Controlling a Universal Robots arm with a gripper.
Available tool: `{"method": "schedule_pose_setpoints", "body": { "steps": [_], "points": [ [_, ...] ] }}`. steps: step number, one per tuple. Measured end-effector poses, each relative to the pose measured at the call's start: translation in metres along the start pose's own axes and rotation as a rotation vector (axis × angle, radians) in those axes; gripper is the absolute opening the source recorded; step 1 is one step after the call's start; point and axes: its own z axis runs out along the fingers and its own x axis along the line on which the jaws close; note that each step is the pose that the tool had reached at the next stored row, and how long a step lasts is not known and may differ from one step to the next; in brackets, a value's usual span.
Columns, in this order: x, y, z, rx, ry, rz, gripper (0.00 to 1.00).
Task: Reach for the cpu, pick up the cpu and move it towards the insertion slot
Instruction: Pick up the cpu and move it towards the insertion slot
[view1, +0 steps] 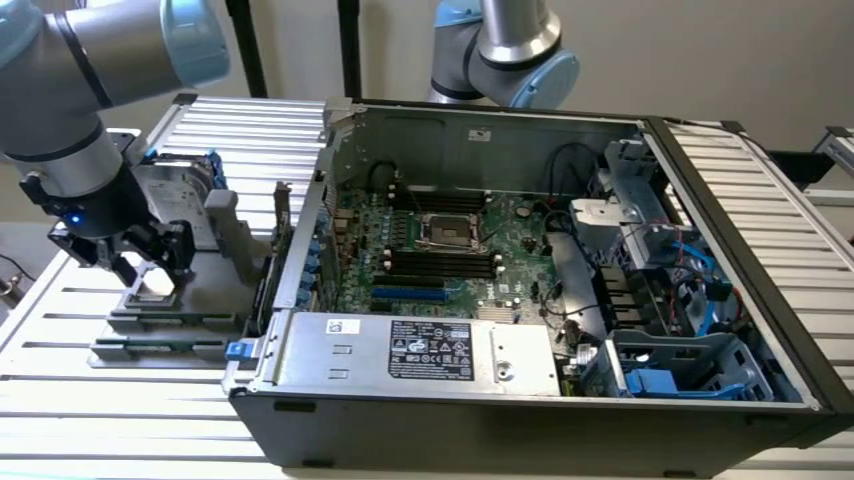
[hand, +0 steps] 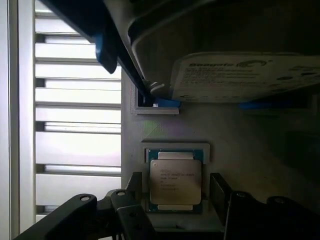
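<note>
- The cpu (hand: 176, 181) is a small flat square chip with a dull silver metal top, faint print and a thin blue-green rim. It lies flat in a shallow pocket of a grey holder (hand: 165, 130) on the table (view1: 107, 420), outside the computer case (view1: 534, 420).
- My claw (hand: 176, 185) hangs low over the chip with its dark fingers (hand: 219, 189) apart, one on each side. As far as I can judge, neither presses the chip.
- How far along: the reach looks all but done. The chip is not yet gripped or lifted, and the whole carry is left.
- The insertion slot (view1: 447, 232) is a square socket with a shiny silver frame and a dark centre. It sits on the green motherboard (view1: 521, 225) inside the open case, well apart from the chip, toward the exterior view's right.
- Near the chip's pocket stands a hard drive (hand: 240, 75) with a pale printed label, next to blue plastic parts.
- The table is pale ribbed metal, laid in long slats.
</note>
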Motion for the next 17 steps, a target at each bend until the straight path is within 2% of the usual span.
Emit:
{"method": "schedule_pose_setpoints", "body": {
  "steps": [4,10,17],
  "points": [
    [-0.0018,-0.0002,0.0011,0.0000,0.0016,0.000,0.65],
    [-0.0029,-0.0002,0.0020,0.0001,0.0089,0.000,0.65],
    [-0.0030,0.0003,0.0032,-0.0001,0.0091,0.000,0.65]
  ]
}}
